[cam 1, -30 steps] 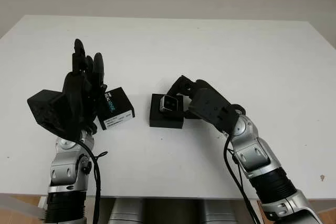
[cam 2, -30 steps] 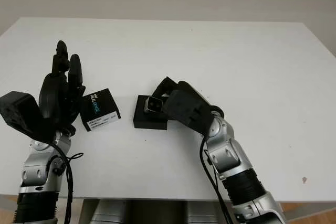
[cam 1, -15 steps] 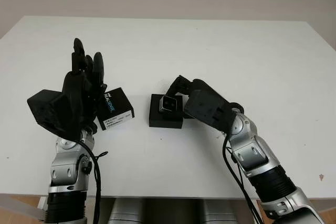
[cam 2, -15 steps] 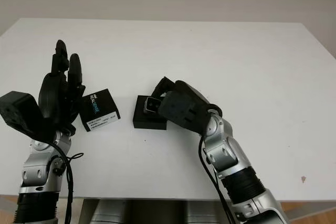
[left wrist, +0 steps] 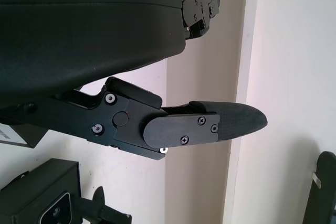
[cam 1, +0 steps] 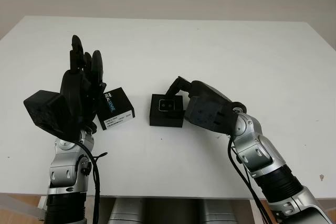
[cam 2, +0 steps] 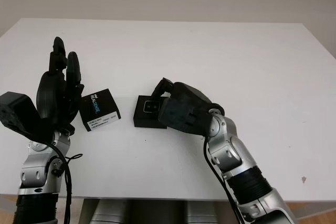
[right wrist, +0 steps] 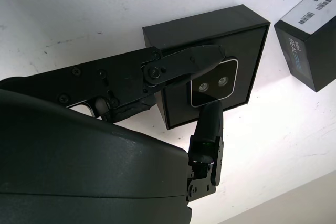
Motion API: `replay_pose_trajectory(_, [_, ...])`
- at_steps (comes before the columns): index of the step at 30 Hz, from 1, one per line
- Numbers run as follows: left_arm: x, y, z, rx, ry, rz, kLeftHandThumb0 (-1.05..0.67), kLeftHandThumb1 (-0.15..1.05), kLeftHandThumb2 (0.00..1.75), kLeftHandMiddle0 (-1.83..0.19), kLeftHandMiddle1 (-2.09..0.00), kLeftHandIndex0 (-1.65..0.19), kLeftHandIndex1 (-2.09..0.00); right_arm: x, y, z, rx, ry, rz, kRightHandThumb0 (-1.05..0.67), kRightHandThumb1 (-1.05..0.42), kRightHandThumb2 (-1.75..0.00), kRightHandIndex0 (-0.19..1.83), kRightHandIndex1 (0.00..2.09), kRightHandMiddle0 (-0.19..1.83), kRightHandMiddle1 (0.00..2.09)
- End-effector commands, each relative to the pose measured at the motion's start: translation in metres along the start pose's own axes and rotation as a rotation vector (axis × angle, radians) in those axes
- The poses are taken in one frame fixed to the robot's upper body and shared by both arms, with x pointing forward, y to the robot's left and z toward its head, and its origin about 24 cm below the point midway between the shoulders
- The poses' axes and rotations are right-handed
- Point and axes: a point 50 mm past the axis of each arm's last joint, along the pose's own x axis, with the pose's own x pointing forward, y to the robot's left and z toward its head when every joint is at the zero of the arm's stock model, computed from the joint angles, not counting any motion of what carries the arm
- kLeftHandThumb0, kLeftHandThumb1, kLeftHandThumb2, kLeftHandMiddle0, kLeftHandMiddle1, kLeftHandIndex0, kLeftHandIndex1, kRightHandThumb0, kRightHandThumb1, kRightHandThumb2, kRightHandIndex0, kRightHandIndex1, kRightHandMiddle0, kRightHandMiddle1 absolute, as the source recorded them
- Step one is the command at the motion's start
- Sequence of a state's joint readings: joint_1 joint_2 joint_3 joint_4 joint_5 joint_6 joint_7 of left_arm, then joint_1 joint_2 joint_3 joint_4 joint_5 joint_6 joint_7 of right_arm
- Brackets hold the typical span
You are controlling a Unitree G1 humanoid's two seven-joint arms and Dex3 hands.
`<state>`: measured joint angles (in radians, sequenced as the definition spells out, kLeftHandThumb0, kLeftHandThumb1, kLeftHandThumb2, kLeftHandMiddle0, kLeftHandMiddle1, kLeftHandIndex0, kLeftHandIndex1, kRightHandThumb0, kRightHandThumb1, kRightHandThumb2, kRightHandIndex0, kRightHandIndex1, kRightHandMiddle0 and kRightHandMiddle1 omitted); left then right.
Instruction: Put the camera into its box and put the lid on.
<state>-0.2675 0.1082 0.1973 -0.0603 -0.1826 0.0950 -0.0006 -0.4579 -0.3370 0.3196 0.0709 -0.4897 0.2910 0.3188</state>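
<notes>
Camera (right wrist: pixel 212 85) in box (right wrist: pixel 247 40), lid (cam 1: pixel 115 108) lettered "REALSENSE".

Beside my left hand (cam 1: pixel 79 90), the lid (cam 1: pixel 115 108) with "REALSENSE" in white and blue letters, a white sticker with barcodes too tiny for me to read

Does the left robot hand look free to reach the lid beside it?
Probably yes: the left robot hand is open, raised right beside the lid, with nothing between them.
</notes>
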Motion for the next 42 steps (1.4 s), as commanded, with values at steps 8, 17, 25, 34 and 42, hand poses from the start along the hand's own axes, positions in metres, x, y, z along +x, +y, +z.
replay_pose_trajectory(8, [-0.002, -0.004, 0.003, -0.001, -0.018, -0.009, -0.73, 1.05, 0.46, 0.19, -0.04, 0.19, -0.03, -0.005, -0.002, -0.009, -0.026, -0.010, -0.006, -0.56, -0.99, -0.05, 0.19, 0.04, 0.07, 0.99])
replay_pose_trajectory(17, [-0.003, 0.003, 0.002, 0.040, -0.018, 0.050, -0.67, 1.05, 0.34, 0.07, -0.09, 0.08, -0.09, -0.006, -0.045, 0.008, 0.064, -0.160, -0.257, -0.54, -1.00, -0.06, 0.18, 0.04, 0.10, 0.83])
replay_pose_trajectory(25, [-0.004, 0.016, 0.007, 0.320, -0.042, 0.088, -0.70, 1.05, 0.15, -0.35, -0.21, -0.25, -0.27, -0.017, -0.081, 0.010, 0.283, -0.184, -0.370, -0.52, -0.99, -0.05, 0.16, 0.04, 0.02, 0.96])
replay_pose_trajectory(34, [-0.011, 0.035, 0.017, 0.540, -0.009, -0.054, -0.70, 1.01, 0.05, -0.24, -0.12, -0.17, -0.27, -0.028, -0.096, 0.000, 0.491, -0.172, -0.390, -0.46, -1.01, -0.06, 0.16, 0.05, -0.17, 1.29])
replay_pose_trajectory(42, [-0.010, 0.062, 0.025, 0.837, 0.078, -0.211, -0.79, 0.98, 0.05, -0.12, -0.04, -0.19, -0.14, -0.034, -0.107, -0.014, 0.525, -0.107, -0.470, -0.44, -1.03, -0.06, 0.21, 0.07, -0.14, 1.41])
